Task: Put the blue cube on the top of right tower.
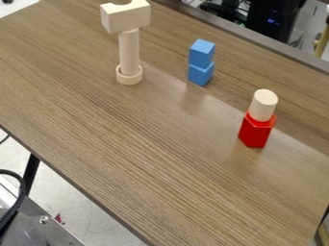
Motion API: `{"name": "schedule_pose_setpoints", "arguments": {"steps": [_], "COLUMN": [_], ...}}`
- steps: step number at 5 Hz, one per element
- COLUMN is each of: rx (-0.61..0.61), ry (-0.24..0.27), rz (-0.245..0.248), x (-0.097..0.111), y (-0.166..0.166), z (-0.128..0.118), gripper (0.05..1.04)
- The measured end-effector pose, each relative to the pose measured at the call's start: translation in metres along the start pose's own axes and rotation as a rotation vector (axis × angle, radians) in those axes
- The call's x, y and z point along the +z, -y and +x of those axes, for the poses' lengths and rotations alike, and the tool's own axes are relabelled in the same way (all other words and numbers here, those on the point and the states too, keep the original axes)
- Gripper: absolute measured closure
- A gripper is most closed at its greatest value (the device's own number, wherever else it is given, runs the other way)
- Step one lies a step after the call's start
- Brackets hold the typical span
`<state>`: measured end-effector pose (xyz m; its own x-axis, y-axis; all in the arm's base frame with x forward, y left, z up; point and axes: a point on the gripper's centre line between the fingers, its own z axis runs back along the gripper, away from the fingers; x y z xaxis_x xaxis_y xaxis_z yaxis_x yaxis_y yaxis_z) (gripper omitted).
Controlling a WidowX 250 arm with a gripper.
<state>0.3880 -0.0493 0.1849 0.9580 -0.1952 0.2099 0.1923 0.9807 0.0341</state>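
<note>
Support for the upper blue cube [202, 52] comes from the lower cube [200, 74], beyond and left of the red block [255, 133]. That block props up the wooden peg [263, 105], likely the landing spot. I can't tell whether the claw is spread.

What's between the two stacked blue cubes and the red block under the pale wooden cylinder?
Nothing stands between the blue cubes and the red block; the camera view shows bare brown wood-grain tabletop there.

2 blue cubes [201, 61] stacked on tbl [128, 144] btwn wood tower [129, 50] & red block [256, 132] w/ pale cylinder [263, 105] atop.
</note>
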Motion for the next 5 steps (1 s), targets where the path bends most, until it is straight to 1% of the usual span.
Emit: {"name": "schedule_pose_setpoints", "arguments": {"steps": [1, 2, 3, 4, 5], "rx": [0.001, 0.048, 0.151, 0.239, 0.243], "ry": [-0.046, -0.108, -0.079, -0.069, -0.071], "rz": [-0.004, -0.006, 0.025, 0.042, 0.056], "x": [-0.016, -0.042, -0.048, -0.055, -0.068], "y": [0.001, -0.013, -0.046, -0.065, -0.074], "z": [-0.003, -0.001, 0.0, 0.004, 0.009], "gripper": [0.084, 0.084, 0.084, 0.084, 0.084]}}
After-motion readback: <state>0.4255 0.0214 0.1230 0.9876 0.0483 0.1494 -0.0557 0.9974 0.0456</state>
